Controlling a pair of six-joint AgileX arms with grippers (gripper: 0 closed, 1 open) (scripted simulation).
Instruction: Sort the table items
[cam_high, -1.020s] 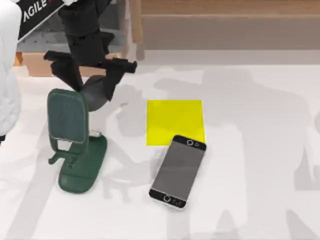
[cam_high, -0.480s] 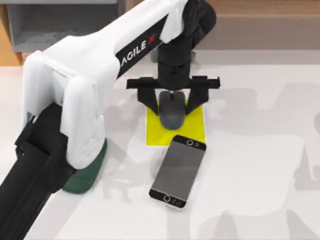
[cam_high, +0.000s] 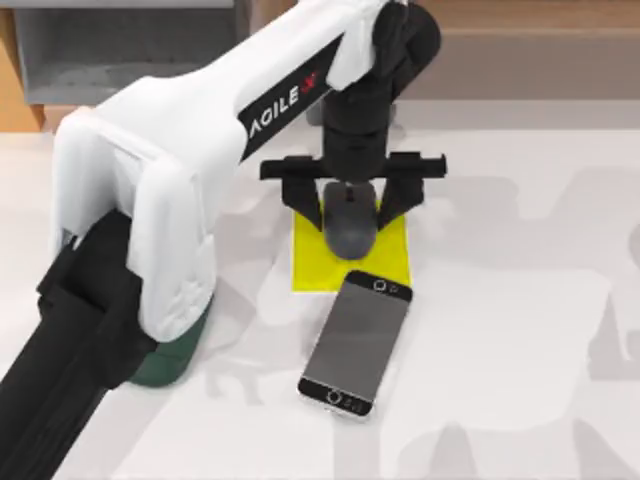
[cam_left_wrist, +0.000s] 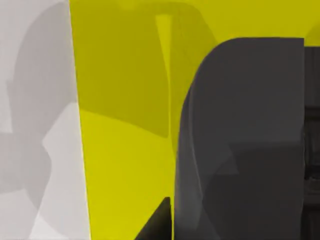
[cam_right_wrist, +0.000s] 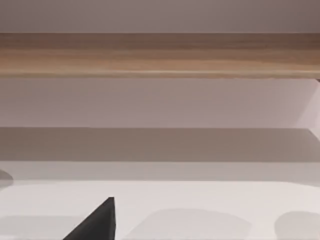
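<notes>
Gripping the dark grey mouse (cam_high: 349, 222) between its fingers, the left gripper (cam_high: 350, 200) holds it over the yellow mat (cam_high: 305, 262). Just below the gripper, the smartphone (cam_high: 356, 342) lies flat on the white table (cam_high: 520, 400), overlapping the mat's near edge.

One readable marking: white capitals "AGILE" followed by a red "X", printed on a black strip (cam_high: 283, 98) along the white casing of the left arm (cam_high: 200, 130), reaching in from the left edge of the surface. The first letter is partly cut off at the strip's lower end.

Smartphone (cam_high: 356, 341) near the front edge: screen blank grey, no text or icons legible.

Yellow mat (cam_high: 306, 255): plain, unmarked.

Wrist views: no lettering, numbers or signs.
</notes>
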